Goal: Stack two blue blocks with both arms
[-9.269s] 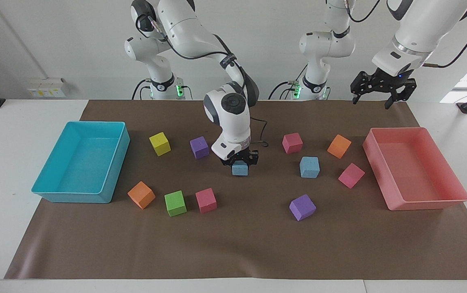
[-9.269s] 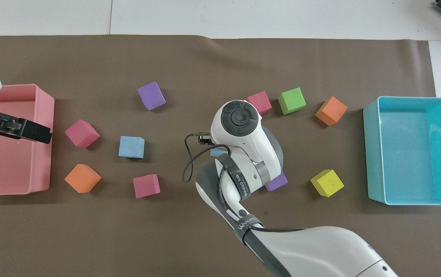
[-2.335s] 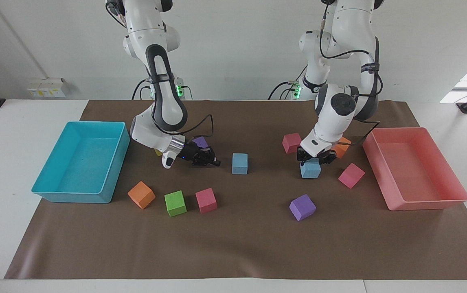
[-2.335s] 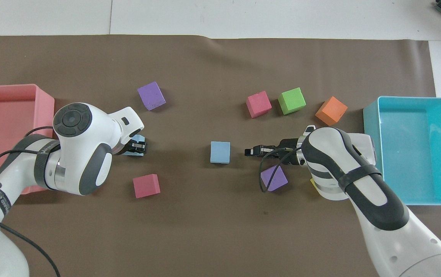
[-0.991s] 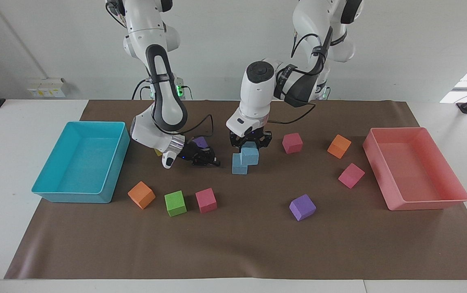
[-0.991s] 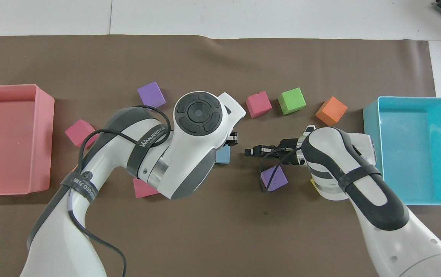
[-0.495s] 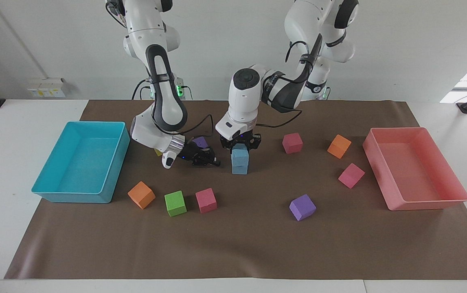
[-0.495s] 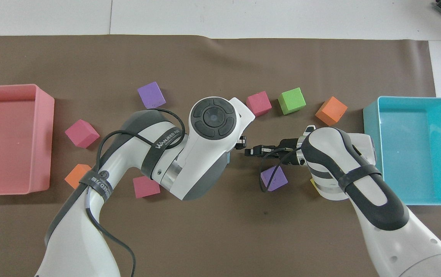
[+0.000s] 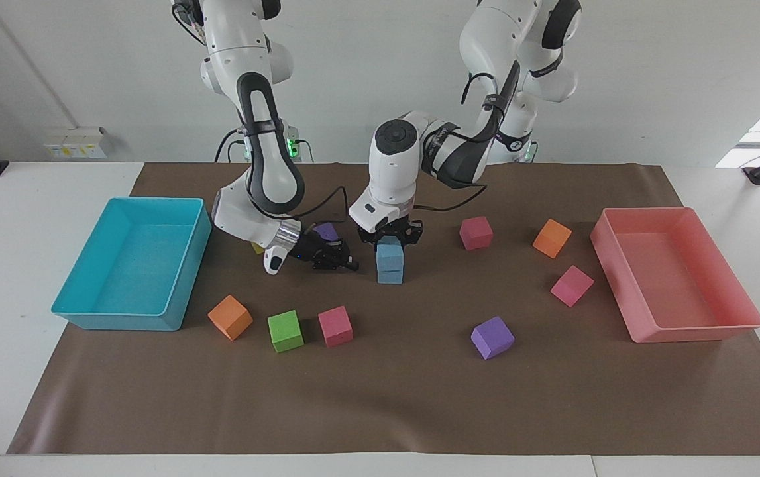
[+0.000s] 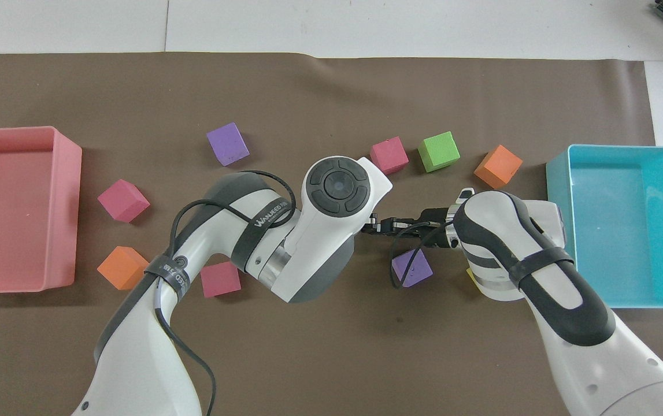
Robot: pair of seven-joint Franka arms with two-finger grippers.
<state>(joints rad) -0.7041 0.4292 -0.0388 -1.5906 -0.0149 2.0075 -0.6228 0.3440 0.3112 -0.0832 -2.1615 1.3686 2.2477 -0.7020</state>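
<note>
The right tool (image 9: pixel 345 262) waits low over the table (image 9: pixel 386 391), its fingers together and holding nothing, just beside the blue blocks (image 9: pixel 390 263). These stand stacked mid-table, edges nearly flush. The left tool (image 9: pixel 391 240) is clamped on the upper block (image 9: pixel 389 252). The purple cube (image 9: pixel 492 337) lies well apart.

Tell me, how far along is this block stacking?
Nearly done. One blue block sits on the other blue block mid-mat, edges lined up. In hand: the left end effector is shut on the upper block. The right end effector, shut and holding nothing, waits low beside the stack. Left: let go and lift away without toppling it.
</note>
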